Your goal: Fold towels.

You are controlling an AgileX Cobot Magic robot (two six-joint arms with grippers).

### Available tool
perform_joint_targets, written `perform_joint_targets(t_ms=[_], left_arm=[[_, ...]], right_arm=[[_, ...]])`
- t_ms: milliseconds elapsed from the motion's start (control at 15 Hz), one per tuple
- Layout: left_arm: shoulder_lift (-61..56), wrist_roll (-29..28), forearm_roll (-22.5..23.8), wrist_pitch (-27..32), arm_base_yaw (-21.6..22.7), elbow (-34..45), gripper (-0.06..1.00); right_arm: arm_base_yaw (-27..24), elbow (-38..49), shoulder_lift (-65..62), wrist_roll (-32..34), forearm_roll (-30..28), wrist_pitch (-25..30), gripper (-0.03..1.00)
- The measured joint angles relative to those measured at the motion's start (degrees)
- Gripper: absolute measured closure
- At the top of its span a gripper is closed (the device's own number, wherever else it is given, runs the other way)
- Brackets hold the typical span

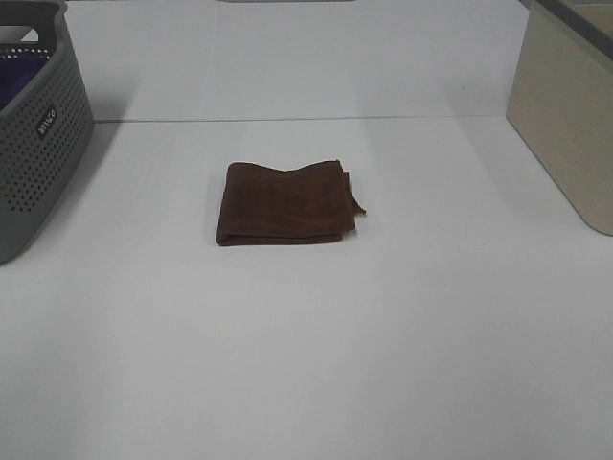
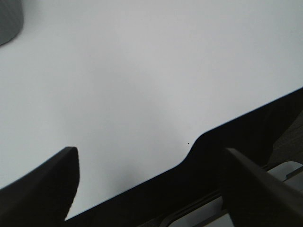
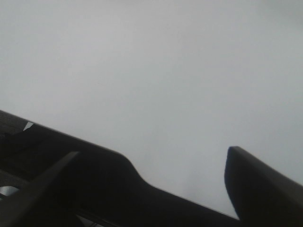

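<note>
The towel (image 1: 285, 202) is a dark reddish-brown cloth lying folded into a small rectangle in the middle of the white table (image 1: 306, 345), with one corner poking out on its right side. Neither arm shows in the exterior high view. In the left wrist view my left gripper (image 2: 151, 187) is open, its dark fingers (image 2: 45, 191) spread wide over the table's edge with nothing between them. My right gripper (image 3: 151, 187) is open in the right wrist view too, its fingers (image 3: 262, 187) apart over bare table. The towel appears in neither wrist view.
A grey perforated basket (image 1: 38, 144) stands at the far left with a purple cloth (image 1: 19, 69) inside; its corner (image 2: 9, 19) also shows in the left wrist view. A beige box (image 1: 565, 125) stands at the far right.
</note>
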Motion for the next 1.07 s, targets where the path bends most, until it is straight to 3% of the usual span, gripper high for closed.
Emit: perform_joint_targets(t_ms=[267, 333, 400, 533, 667, 867, 1067], left_arm=[[0.0, 0.0, -0.1, 0.0, 0.5, 0.2, 0.18], [-0.2, 0.0, -0.1, 0.0, 2.2, 0.2, 0.18], [-2.3, 0.1, -0.1, 0.0, 7.3, 0.2, 0.18], [-5.6, 0.1, -0.1, 0.0, 11.1, 0.2, 0.18], [-11.1, 0.1, -0.1, 0.0, 14.0, 0.2, 0.18], [-20.3, 0.1, -0.1, 0.0, 14.3, 0.2, 0.18], [-22.3, 0.1, -0.1, 0.0, 14.3, 0.2, 0.18]], right_arm=[[0.0, 0.0, 0.0, 0.0, 0.0, 0.0, 0.20], [0.0, 0.0, 0.0, 0.0, 0.0, 0.0, 0.20], [0.0, 0.0, -0.1, 0.0, 0.0, 0.0, 0.20], [-0.9, 0.0, -0.7, 0.0, 0.0, 0.0, 0.20], [-5.4, 0.0, -2.7, 0.0, 0.0, 0.0, 0.20], [-10.0, 0.0, -8.5, 0.0, 0.0, 0.0, 0.20], [-10.5, 0.1, -15.2, 0.0, 0.1, 0.0, 0.20]])
